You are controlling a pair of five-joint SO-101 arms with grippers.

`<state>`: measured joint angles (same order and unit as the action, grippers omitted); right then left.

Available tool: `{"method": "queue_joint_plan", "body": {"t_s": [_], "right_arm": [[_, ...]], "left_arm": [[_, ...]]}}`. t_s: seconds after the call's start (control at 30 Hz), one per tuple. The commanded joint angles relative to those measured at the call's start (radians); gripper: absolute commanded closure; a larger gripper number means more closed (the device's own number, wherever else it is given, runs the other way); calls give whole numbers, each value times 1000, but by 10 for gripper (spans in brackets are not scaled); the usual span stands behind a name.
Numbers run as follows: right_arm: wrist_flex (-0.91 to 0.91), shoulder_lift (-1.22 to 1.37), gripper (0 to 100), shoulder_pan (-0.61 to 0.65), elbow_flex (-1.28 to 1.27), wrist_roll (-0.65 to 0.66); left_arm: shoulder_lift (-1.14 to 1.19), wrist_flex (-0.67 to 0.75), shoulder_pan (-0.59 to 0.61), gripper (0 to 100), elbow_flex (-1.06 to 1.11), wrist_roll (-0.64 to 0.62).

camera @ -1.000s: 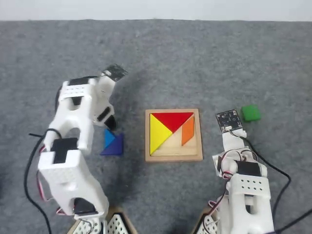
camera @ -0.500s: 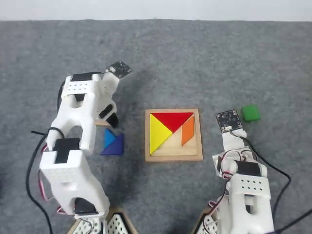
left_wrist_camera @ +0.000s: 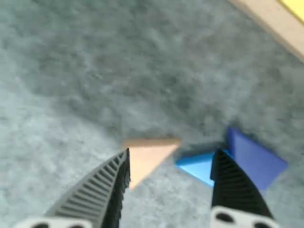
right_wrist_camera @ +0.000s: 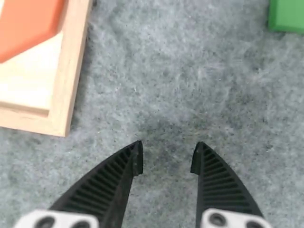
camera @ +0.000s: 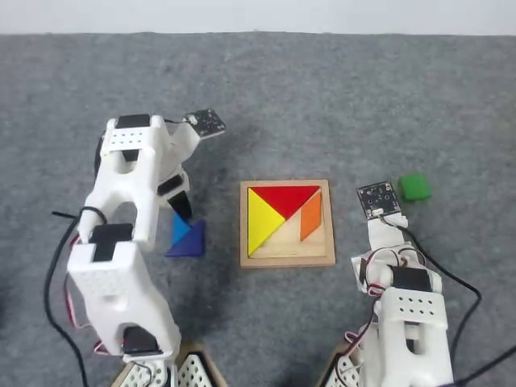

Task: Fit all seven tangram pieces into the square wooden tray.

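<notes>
I have the grey table (camera: 322,97) under both arms. The left arm (camera: 129,185) stands bent over the spot left of the tray, and the right arm (camera: 407,314) sits low at the tray's right. The square wooden tray (camera: 288,260) lies flat between them, and part of its floor is bare.

Inside the tray, the red triangle (camera: 284,198) lies along the far edge. The yellow triangle (camera: 260,222) runs down the left side, touching the red one. The orange piece (camera: 311,216) sits at the right.

My left end effector (left_wrist_camera: 173,159) is open just above the table. A tan triangle (left_wrist_camera: 147,156) lies just beside one finger, with a light blue triangle (left_wrist_camera: 197,165) by the other. The dark blue triangle (left_wrist_camera: 254,159) touches the light blue one, left of the tray.

My right end effector (right_wrist_camera: 167,152) is open too, over bare table between the tray and the green square (right_wrist_camera: 286,15).
</notes>
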<state>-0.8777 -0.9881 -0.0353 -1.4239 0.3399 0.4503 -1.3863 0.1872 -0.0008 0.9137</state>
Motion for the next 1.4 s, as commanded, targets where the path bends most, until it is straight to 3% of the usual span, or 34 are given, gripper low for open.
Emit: {"method": "queue_joint_plan", "body": {"t_s": [0.0,0.2,0.43,0.67,1.07,1.37], "right_arm": [[8,-19,805,7,28,9],[8,-19,805,7,28,9],[8,-19,805,7,28,9],[8,-19,805,7,28,9],[8,-19,805,7,28,9],[8,-19,805,7,28,9]], "left_arm": [[58,-48,17,731,-160,17],[267,-186,41,733,-387,21],[373,-265,44,790,-501,44],[381,-265,40,948,-509,-35],[276,-272,-94,974,-510,-387],[91,-353,-227,975,-509,-601]]}}
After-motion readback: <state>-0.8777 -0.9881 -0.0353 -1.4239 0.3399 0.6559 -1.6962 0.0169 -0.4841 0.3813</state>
